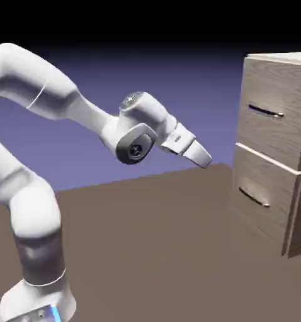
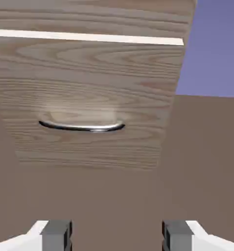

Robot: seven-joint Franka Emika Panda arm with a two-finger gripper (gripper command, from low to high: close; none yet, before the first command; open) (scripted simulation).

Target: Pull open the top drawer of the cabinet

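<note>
The cabinet (image 1: pixel 290 75) stands at the exterior view's right, light wood grain, both drawers shut. Its top drawer (image 1: pixel 272 135) carries a thin silver bar handle (image 1: pixel 265 112). My gripper (image 1: pixel 205 160) hangs in the air well to the left of the cabinet, tilted down toward it and touching nothing. In the hand view my gripper (image 2: pixel 117 238) is open, its grey fingertips (image 2: pixel 57 235) wide apart with nothing between them. That view is mostly the lower drawer front (image 2: pixel 89 73) with its handle (image 2: pixel 82 126). Only a strip of the top drawer (image 2: pixel 89 14) shows above a pale seam.
The lower drawer (image 1: pixel 263 182) has its own slim handle (image 1: pixel 254 198). The brown table (image 1: pixel 147 251) runs from the arm's base (image 1: pixel 33 302) to the cabinet's foot. The blue-violet backdrop shows beside the cabinet's edge.
</note>
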